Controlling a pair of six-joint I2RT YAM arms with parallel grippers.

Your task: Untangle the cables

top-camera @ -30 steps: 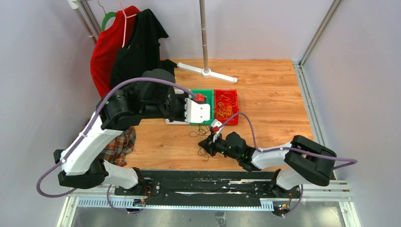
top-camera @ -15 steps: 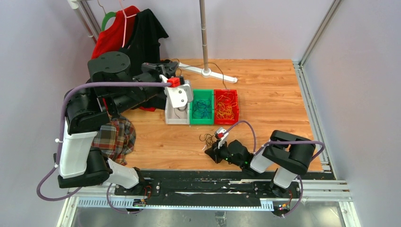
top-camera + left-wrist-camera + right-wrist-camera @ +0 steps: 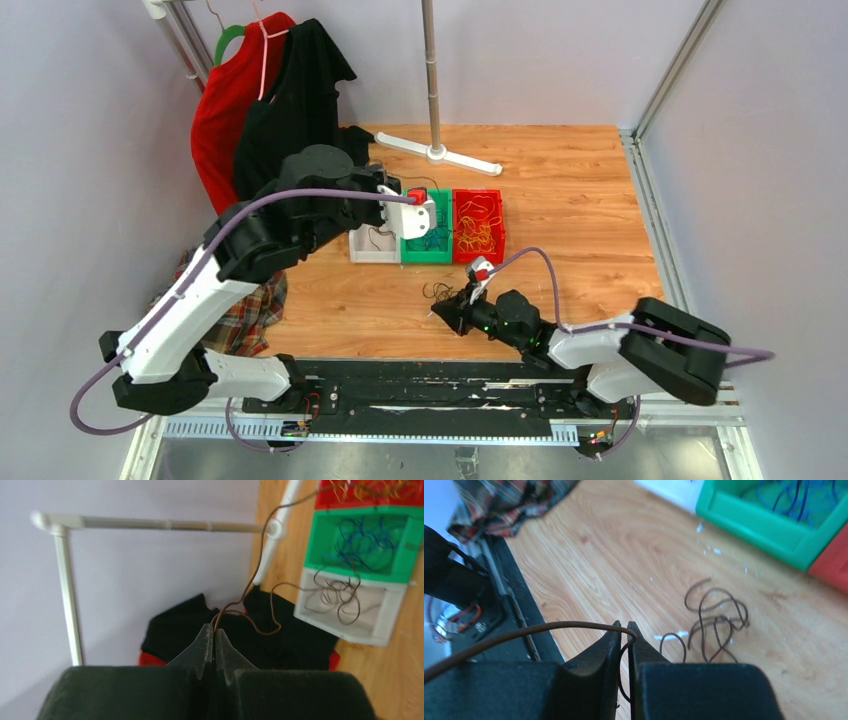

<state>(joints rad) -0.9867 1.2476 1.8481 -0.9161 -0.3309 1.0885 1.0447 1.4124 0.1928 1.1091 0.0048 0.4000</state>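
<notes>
Your left gripper [image 3: 214, 636], clenched on a dark cable [image 3: 256, 570], swung back from 10 o'clock to over the white bin [image 3: 340, 629], so that cable looked pulled free. Your right gripper [image 3: 624, 630] pinched another cable [image 3: 549, 625] beside the tangle [image 3: 716, 622] on the bench, 6 o'clock of the bins.

Robot lab test cell: wood-grain table [image 3: 580, 200] boxed in by plain lilac walls [image 3: 90, 150] and aluminium frame rails [image 3: 677, 60]; clothes rack [image 3: 432, 80] far, plastic sorting bins [image 3: 478, 258] mid-table.
</notes>
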